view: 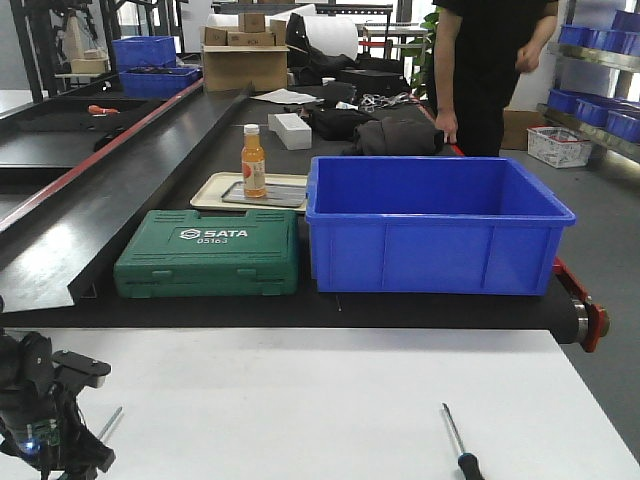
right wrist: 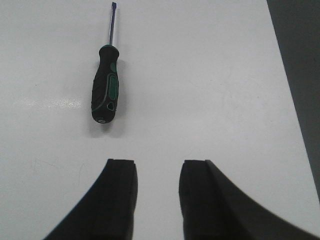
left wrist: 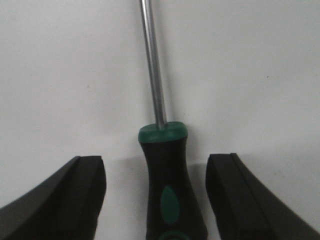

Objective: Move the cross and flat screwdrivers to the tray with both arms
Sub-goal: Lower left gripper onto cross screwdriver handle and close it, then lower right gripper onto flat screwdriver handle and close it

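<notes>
Left tool (left wrist: 156,165) gapes wide, fingers either side of the left screwdriver (left wrist: 167,190) handle, not touching. Right tool (right wrist: 157,167) stands narrowly parted and empty, the right screwdriver (right wrist: 106,92) lying ahead on the white surface (right wrist: 210,75). The tray (view: 285,198) sits well beyond, under a bottle (view: 254,160)

Screwdriver (left wrist: 169,185) in glossy steel, matt plastic, smooth table (left wrist: 260,75)

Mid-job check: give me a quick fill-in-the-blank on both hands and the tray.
The left hand straddles the ___ of one screwdriver.
The other screwdriver lies ahead of the open right hand, toward image ___.
On the tray stands a bottle coloured ___.
Missing: handle; left; orange.
</notes>
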Tool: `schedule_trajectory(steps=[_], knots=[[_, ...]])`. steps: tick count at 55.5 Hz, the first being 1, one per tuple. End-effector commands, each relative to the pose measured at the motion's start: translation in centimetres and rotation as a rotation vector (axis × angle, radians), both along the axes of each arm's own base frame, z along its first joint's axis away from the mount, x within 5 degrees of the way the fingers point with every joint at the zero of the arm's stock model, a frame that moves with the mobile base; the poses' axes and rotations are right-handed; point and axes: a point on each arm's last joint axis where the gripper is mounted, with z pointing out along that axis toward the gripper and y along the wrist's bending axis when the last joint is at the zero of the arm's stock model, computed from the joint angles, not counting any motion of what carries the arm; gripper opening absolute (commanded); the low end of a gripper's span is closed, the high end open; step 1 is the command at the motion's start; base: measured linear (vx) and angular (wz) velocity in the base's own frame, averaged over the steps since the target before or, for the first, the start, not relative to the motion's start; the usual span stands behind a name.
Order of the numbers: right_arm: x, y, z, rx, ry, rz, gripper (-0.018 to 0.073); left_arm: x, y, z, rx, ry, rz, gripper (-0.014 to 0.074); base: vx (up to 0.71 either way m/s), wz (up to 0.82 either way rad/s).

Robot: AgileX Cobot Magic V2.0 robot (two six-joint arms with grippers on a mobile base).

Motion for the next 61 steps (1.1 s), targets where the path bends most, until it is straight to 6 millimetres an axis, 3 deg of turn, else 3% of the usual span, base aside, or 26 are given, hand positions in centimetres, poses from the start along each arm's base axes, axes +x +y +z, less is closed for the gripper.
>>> schedule_trajectory(steps=[1, 17, 29, 40, 47, 61], knots=[[0.9, 0.1, 1.7, -0.018, -0.117, 0.022, 0.0325, 0.8, 0.0, 2.2, -0.003, -0.091, 0.001, 0.0544, 0.0, 0.0], [0.9, 0.0, 1.5, -0.055, -0.057, 0.042, 0.0336, 0.6, -0.8, 0.0, -0.089, -0.008, 0.008, 0.0533, 0.0, 0.0], [3.3, 0.0, 3.8, -0.067, 0.01, 0.039, 0.0415, 0.0, -0.9, -0.4, -0.095, 0.058, 0.004, 0.0369, 0.0, 0.0], [7.0, 0.4, 5.6, -0.018, 0.023, 0.031, 0.047, -0.1, -0.9, -0.4, -0.099, 0.074, 0.006, 0.0122, 0.0, 0.0], [9.8, 1.7, 5.3, -0.053, 0.098, 0.128, 0.0468, -0.1, -1.0, -0.4, -0.103, 0.074, 0.008, -0.0007, 0.0, 0.0], [17.7, 4.3, 2.4, -0.001, 0.318, 0.159, 0.0468, -0.2, -1.0, -0.4, -0.118, 0.083, 0.096, -0.0001, 0.0, 0.0]])
